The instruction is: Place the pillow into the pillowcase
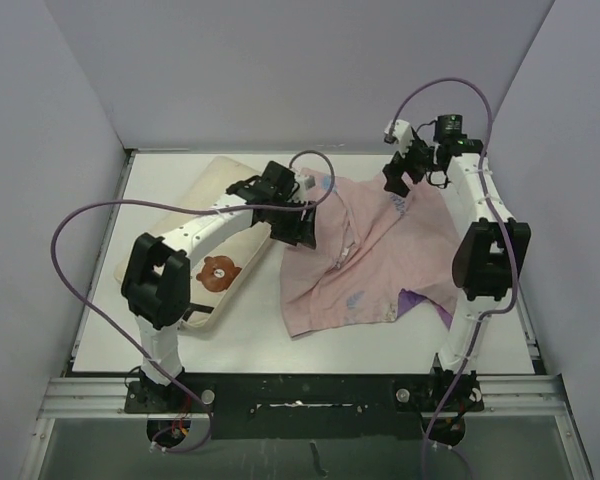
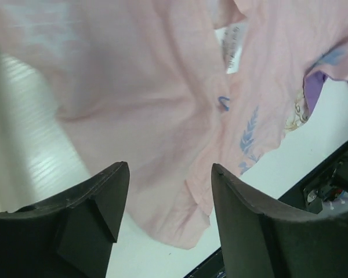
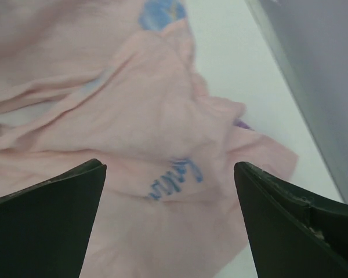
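The pillowcase (image 1: 365, 255) lies crumpled at the table's middle-right, pale pink reverse up, with a purple corner at its lower right. It fills the left wrist view (image 2: 162, 104) and the right wrist view (image 3: 151, 133). The cream pillow (image 1: 212, 240) with a brown bear face lies at the left, partly under my left arm. My left gripper (image 1: 298, 226) is open and empty over the pillowcase's left edge. My right gripper (image 1: 398, 180) is open and empty above the pillowcase's far right corner.
Grey walls close in the white table (image 1: 160, 330) on three sides. A black rail (image 1: 300, 385) runs along the near edge. Purple cables loop over both arms.
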Tool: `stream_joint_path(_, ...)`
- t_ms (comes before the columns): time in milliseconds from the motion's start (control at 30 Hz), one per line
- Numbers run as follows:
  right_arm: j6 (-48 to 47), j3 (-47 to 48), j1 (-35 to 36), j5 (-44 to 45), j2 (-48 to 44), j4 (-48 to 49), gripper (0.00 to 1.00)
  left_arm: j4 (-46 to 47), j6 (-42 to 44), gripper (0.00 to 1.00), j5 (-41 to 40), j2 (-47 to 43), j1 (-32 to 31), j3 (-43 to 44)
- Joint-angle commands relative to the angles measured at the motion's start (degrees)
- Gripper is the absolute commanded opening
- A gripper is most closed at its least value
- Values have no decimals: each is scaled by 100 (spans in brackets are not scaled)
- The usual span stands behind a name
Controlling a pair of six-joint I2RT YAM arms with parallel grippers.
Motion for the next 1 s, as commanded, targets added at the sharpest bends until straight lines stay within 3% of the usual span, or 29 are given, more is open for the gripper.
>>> stream_joint_path(0,-1316,-1186,-378,-2274,-1498,-1225,98,593,-333,61,83,-1366,745,-412)
stream_joint_path(100,-4810,-2610,-521,-2567,-2096,-3283,98,2120,-1208,71,1224,-1856,1337,-1565)
stream_joint_path(133,-5642,-2985,-618,-2455,-2220,-3711,98,2484,-1473,73,1385,-1960,1478,-1902)
stream_joint_path(200,-6333,-3546,-822,-2135,-2401,-4131,98,2578,-1478,72,1286,-2106,1558,-2214)
stream_joint_path(333,-6493,-4293,-1047,-1185,-2615,-4093,94,2060,-651,69,608,-2370,1348,-2262)
stream_joint_path(500,-5538,-5215,-767,-190,-2948,-2538,83,2344,-61,69,20,-2809,1012,-2629)
stream_joint_path(600,-5105,-5382,-657,95,-2968,-2114,73,2523,69,69,-8,-2881,887,-2787)
stream_joint_path(700,-4875,-5343,-734,341,-3048,-2108,54,2575,493,69,-187,-2940,604,-2938)
stream_joint_path(833,-5135,-5467,-1126,724,-3259,-2385,16,2934,1103,69,-382,-3114,129,-3325)
stream_joint_path(900,-5497,-5514,-1434,873,-3319,-2822,6,3154,1259,69,-405,-3217,-30,-3505)
stream_joint_path(967,-6003,-5577,-2020,975,-3409,-3301,2,3354,1268,68,-407,-3307,-103,-3638)
